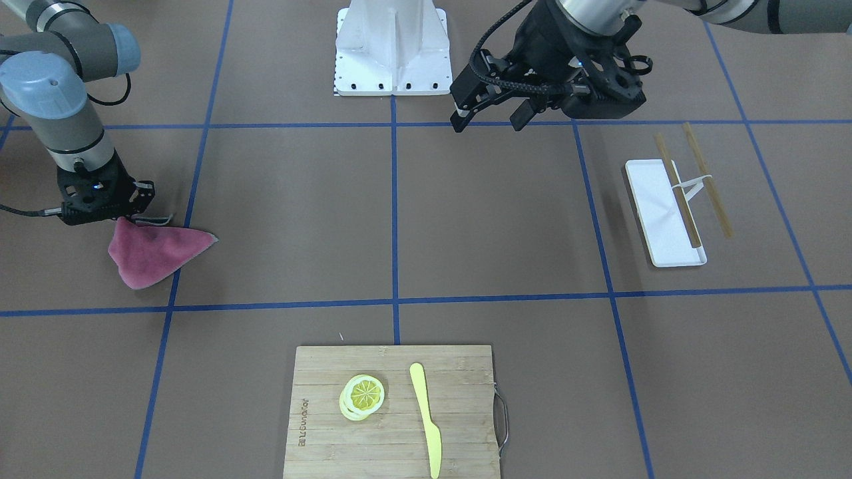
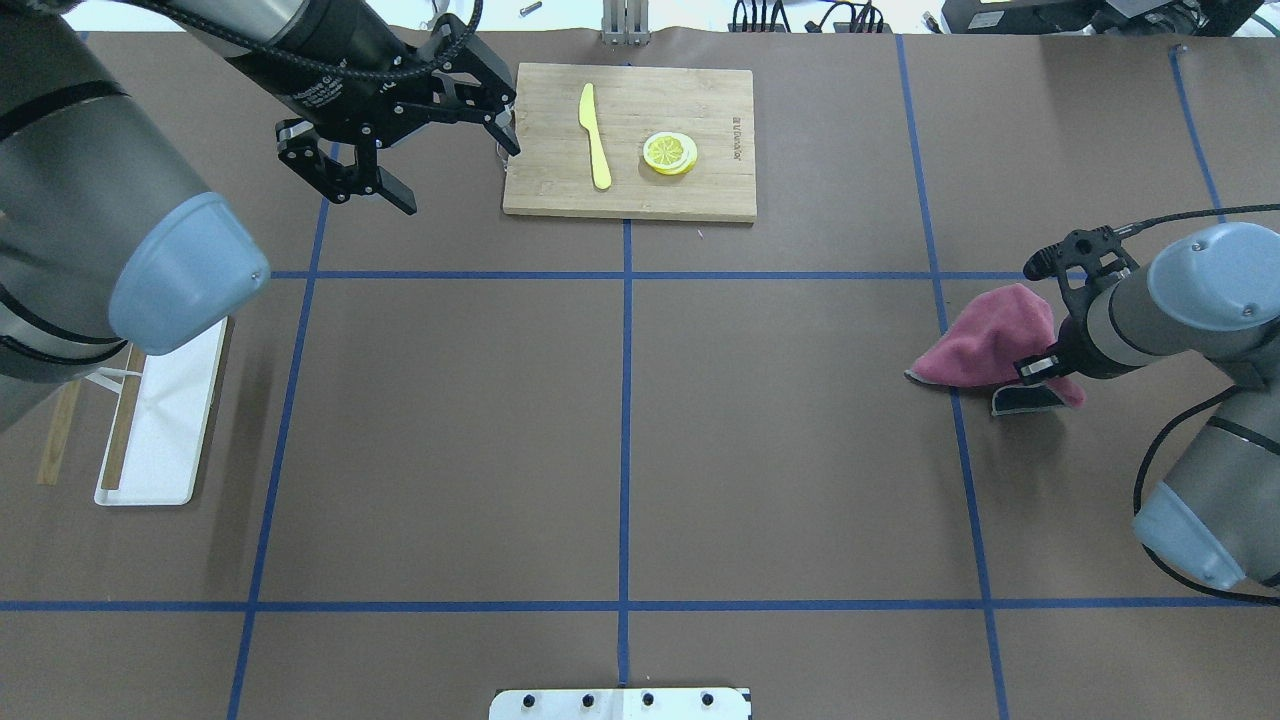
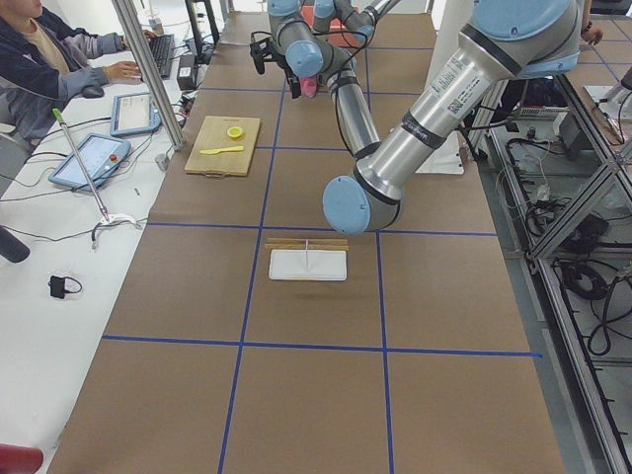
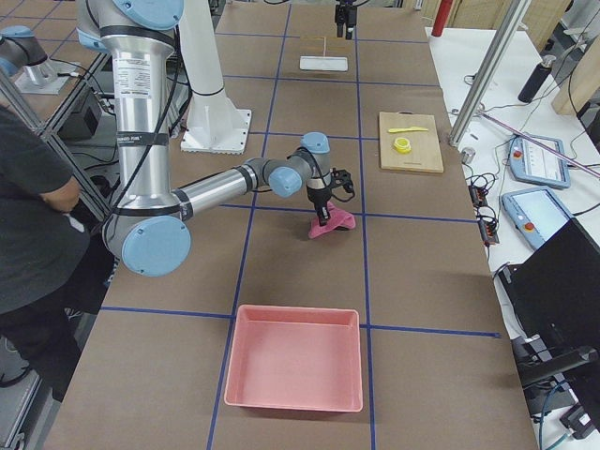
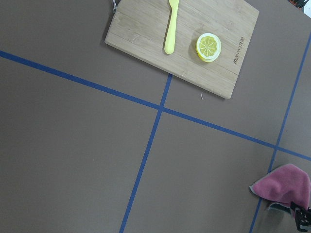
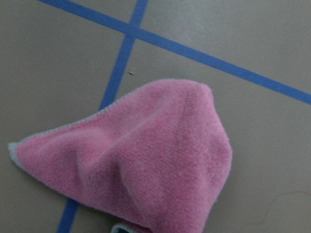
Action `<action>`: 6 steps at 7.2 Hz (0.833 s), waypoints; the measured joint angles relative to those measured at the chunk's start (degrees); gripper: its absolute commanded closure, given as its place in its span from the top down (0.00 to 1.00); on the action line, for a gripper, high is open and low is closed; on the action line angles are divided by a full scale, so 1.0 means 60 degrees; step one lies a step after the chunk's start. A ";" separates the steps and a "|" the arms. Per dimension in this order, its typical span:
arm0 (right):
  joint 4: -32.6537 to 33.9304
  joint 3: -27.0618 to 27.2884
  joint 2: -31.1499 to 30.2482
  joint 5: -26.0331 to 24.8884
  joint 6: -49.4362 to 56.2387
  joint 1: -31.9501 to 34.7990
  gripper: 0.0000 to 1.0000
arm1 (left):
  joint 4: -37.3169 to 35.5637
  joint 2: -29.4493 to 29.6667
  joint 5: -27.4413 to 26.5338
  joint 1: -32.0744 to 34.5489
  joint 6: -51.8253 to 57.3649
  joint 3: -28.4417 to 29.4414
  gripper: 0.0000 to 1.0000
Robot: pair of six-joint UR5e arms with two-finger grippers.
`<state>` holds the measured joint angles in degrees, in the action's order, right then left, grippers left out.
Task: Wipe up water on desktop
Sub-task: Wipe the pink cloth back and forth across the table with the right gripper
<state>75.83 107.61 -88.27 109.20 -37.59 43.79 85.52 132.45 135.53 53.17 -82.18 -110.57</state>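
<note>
My right gripper pinches the pink cloth, draped on the brown surface well apart from the bamboo cutting board. I'd press it flatter and sweep slowly, though I can't spot the water. Meanwhile the left gripper gapes empty.

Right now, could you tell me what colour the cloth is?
Pink cloth with pale edging; best in the right wrist view.

Middle of the worktop bare in overhead view, wide passage. Obstacles: cutting board top centre, left gripper hanging spread just left of it, white tray left edge, pink cloth right.
</note>
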 measured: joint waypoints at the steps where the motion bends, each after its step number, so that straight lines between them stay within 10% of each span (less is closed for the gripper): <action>1: 0.0113 0.0103 0.0410 0.0235 -0.0787 -0.0357 0.00 | 0.0000 -0.0005 0.0000 0.0000 0.0000 -0.0037 0.98; 6: 0.2503 0.0029 0.4223 -0.0832 -0.5230 -0.3446 0.00 | 0.0000 -0.0001 0.0009 0.0064 0.0024 -0.0072 0.98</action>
<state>90.85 107.78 -62.93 104.21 -68.97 23.12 85.52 132.45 135.59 53.56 -82.03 -111.00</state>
